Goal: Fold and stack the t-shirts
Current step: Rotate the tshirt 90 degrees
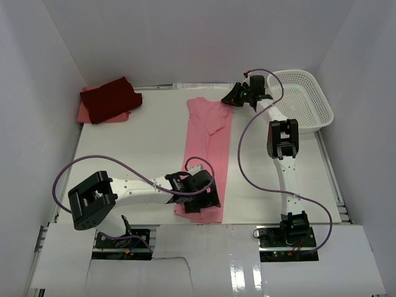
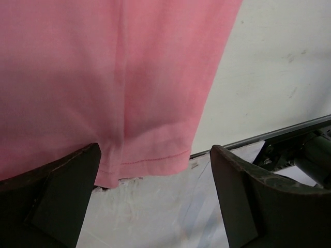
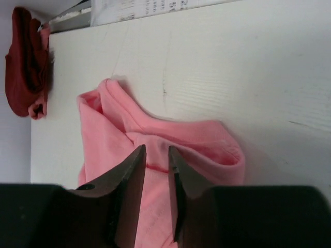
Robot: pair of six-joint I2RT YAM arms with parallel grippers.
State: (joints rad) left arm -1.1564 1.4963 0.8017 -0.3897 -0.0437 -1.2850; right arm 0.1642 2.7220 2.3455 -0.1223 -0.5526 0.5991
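Pink t-shirt (image 1: 207,139) lies as a long strip on the bench (image 1: 136,148), running near to far. My left gripper (image 2: 155,151) is spread wide at its near hem, and my right gripper (image 3: 156,149), barely parted and empty, sits above the collar.

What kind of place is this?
Probably a robotics lab test cell, not a home: plain white walls box in a white table, a left arm and a right arm are bolted at its near edge, and t-shirts and a mesh basket serve as props.
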